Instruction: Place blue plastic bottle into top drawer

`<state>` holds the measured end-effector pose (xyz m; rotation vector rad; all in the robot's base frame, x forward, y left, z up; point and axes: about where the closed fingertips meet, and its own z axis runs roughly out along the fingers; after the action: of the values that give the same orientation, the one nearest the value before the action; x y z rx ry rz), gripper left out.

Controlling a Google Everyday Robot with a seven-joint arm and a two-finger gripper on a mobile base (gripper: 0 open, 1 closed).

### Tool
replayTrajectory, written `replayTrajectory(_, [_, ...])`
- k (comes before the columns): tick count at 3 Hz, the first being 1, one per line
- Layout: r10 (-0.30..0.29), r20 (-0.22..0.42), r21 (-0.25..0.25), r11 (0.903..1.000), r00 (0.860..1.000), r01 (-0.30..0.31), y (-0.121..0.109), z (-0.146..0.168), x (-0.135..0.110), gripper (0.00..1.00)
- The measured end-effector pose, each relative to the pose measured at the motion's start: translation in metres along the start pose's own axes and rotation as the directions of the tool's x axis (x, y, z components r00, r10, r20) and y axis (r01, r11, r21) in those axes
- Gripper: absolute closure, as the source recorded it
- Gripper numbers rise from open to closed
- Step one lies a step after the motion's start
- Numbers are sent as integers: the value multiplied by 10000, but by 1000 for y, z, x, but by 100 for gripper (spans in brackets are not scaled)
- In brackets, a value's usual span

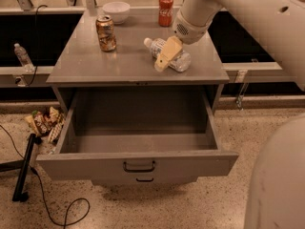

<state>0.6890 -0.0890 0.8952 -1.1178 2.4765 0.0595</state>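
On the grey desk top (pixel 95 66) my gripper (pixel 167 56) hovers just over the lying blue plastic bottle (pixel 181 61), open or closed I cannot tell; I'd grip its middle squarely before the open top drawer (pixel 138 159) below.

A lab: grey metal desk (pixel 86 66), speckled floor (pixel 200 204), loose cables (pixel 40 194), jaws over desk.

Smooth grey metal desk top (pixel 95 68) with a soft sheen. Matt grey metal top drawer (pixel 138 159), black bar handle (pixel 139 166). Glossy translucent blue plastic bottle (pixel 182 61), white label looks like paper. Matt tan plastic gripper (pixel 163 63), over the bottle on the desk top. Smooth white arm shell (pixel 248 13). Shiny metal gold-brown can (pixel 106 33) and red can (pixel 166 10). Glossy white bowl (pixel 116 11). Speckled, polished-looking floor (pixel 205 204).
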Motion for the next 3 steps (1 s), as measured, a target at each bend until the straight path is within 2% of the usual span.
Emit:
replayTrajectory(1, [287, 96, 11, 9996, 9995, -287, -13, 27, -16, 0])
replayTrajectory(3, [825, 125, 315, 9961, 9965, -829, -38, 53, -27, 1])
